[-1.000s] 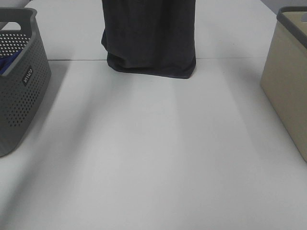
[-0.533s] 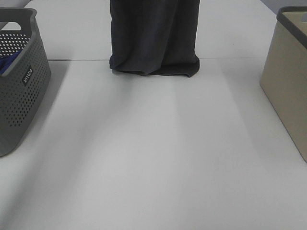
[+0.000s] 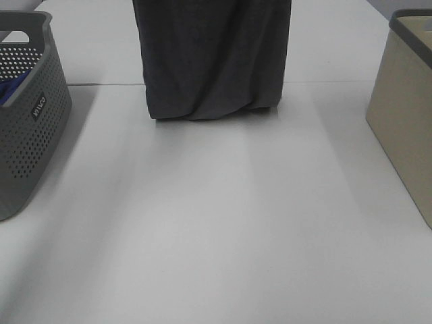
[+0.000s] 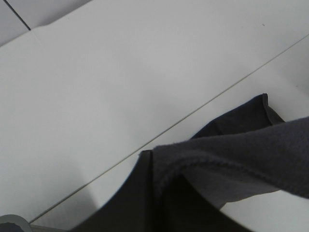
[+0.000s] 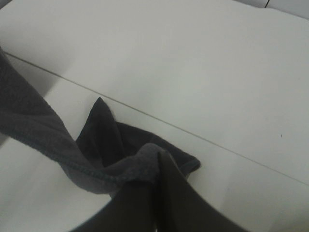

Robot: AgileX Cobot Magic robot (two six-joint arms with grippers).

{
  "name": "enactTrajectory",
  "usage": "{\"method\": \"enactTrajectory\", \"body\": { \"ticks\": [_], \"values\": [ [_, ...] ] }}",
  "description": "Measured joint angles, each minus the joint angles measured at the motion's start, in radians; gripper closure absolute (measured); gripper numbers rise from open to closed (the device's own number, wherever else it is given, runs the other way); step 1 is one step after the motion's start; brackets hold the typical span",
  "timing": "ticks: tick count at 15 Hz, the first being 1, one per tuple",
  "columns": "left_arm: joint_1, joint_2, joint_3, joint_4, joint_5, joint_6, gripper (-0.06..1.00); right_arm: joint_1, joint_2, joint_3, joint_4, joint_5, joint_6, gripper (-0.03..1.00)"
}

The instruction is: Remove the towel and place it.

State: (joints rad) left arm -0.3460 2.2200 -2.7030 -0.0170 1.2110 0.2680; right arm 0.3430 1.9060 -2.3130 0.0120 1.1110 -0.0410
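From high up, shows the towel (image 3: 212,61) hanging as a dark sheet, top running off the frame, lower folds bunched on the white table (image 3: 216,236) between the grey perforated basket (image 3: 34,121) holding a blue cloth (image 3: 8,91) and the beige basket (image 3: 405,115). From the wrists alone, reveals the left gripper (image 4: 145,164) and right gripper (image 5: 160,166) each clamped tight on the towel's hemmed edge, with a corner lying on the table below.

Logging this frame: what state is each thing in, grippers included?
towel: held up by its top edge, lower end bunched on the table
left gripper: shut on the towel's edge
right gripper: shut on the towel's edge
grey basket: upright, blue cloth inside
beige basket: upright, contents not visible
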Motion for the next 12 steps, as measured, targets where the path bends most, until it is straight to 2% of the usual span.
{"method": "enactTrajectory", "body": {
  "ticks": [4, 7, 9, 10, 12],
  "values": [
    [0.0, 0.0, 0.001, -0.012, 0.006, -0.06, 0.94, 0.0, 0.0, 0.0, 0.023, 0.103, -0.007, 0.96],
    [0.0, -0.035, 0.055, -0.022, 0.006, -0.083, 0.94, 0.0, -0.008, 0.013, 0.038, 0.109, -0.014, 0.96],
    [-0.011, -0.107, 0.168, -0.034, 0.006, -0.106, 0.94, 0.0, -0.037, 0.065, 0.089, 0.109, -0.021, 0.96],
    [-0.044, -0.208, 0.319, -0.034, 0.006, -0.122, 0.94, 0.0, -0.093, 0.185, 0.115, 0.109, -0.04, 0.96],
    [-0.083, -0.305, 0.502, -0.028, 0.006, -0.126, 0.94, 0.0, -0.178, 0.323, 0.115, 0.11, -0.041, 0.96]
  ]
}}
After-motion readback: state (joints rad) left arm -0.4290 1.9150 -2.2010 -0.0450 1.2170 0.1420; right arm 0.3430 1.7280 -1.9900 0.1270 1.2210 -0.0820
